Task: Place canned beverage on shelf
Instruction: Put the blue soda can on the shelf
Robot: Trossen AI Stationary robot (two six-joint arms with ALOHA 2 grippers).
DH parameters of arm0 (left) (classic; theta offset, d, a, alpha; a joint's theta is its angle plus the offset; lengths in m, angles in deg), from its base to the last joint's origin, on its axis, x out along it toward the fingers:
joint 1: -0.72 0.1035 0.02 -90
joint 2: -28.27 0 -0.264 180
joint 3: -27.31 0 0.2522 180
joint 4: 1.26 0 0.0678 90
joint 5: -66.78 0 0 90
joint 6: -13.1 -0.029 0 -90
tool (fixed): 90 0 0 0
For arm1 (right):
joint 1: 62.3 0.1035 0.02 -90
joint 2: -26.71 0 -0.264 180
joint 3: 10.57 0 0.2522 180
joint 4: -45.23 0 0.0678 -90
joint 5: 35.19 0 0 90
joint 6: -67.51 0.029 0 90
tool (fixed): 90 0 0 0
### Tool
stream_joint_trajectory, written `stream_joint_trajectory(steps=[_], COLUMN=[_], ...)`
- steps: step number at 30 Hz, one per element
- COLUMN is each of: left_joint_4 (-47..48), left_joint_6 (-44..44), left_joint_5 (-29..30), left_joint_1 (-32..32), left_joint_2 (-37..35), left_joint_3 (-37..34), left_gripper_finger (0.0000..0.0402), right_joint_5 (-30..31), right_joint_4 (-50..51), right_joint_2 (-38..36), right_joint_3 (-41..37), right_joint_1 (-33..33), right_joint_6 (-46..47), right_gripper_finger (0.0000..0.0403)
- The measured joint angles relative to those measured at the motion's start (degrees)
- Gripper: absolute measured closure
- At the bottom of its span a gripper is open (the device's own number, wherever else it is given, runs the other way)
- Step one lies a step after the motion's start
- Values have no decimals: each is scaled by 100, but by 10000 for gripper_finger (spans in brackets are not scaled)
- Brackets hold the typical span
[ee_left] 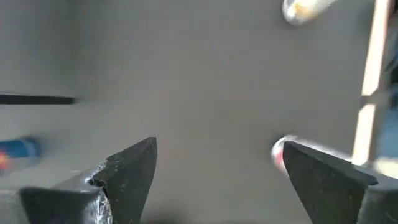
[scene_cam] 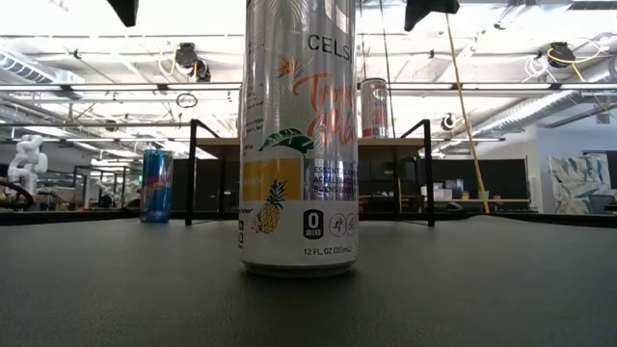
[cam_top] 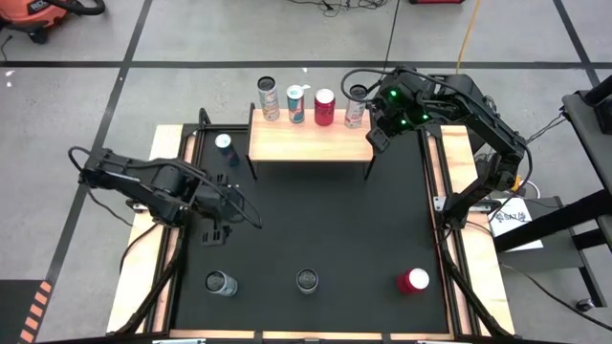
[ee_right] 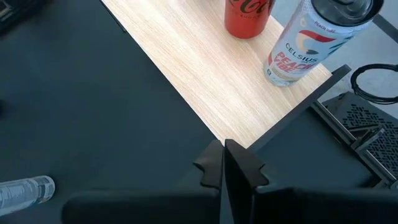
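The shelf [cam_top: 306, 141] is a light-wood board on black legs at the far middle of the black mat [cam_top: 316, 220]. Several cans stand along its far edge, among them a red one [cam_top: 324, 107] and a silver Celsius can [ee_right: 301, 40]. A blue can [cam_top: 225, 148] stands on the mat left of the shelf. Three more cans stand near the front edge: silver [cam_top: 220, 283], silver [cam_top: 307, 280] and red [cam_top: 413, 281]. My left gripper [cam_top: 215, 229] hangs open over the mat's left part, with only bare mat between its fingers [ee_left: 214, 168]. My right gripper [ee_right: 225, 163] is shut above the shelf's right end.
Wooden strips [cam_top: 435, 172] and black rails border the mat on both sides. The tall Celsius can [scene_cam: 299, 145] fills the low view and stands upright on the mat. The mat's middle, between the shelf and the front row of cans, is bare.
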Motion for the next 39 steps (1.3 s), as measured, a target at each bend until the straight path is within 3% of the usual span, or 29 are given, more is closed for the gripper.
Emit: stream_joint_trajectory(steps=[6, 12, 22, 27, 33, 39], left_joint_4=[48, 68, -259, -152, 125, 682], left_joint_6=[-720, -703, 577, 797, 393, 2], left_joint_5=[309, 379, 266, 257, 814, 1368], left_joint_1=[202, 316, 238, 236, 320, 915], left_joint_2=[146, 146, 146, 190, 190, 185], left_joint_3=[-4, -4, -4, -4, -2, -2], left_gripper_finger=[52, 52, 52, 52, 52, 52], right_joint_5=[252, 695, 697, 697, 697, 697], right_joint_4=[-4, 59, 57, 57, 55, 55], right_joint_2=[0, 0, 0, 2, 2, 2], right_joint_3=[0, 0, 0, 0, 0, 0], right_joint_1=[32, 125, 149, 149, 149, 149], right_joint_6=[2, 21, -42, -42, -42, -42], right_gripper_finger=[403, 403, 403, 403, 403, 403])
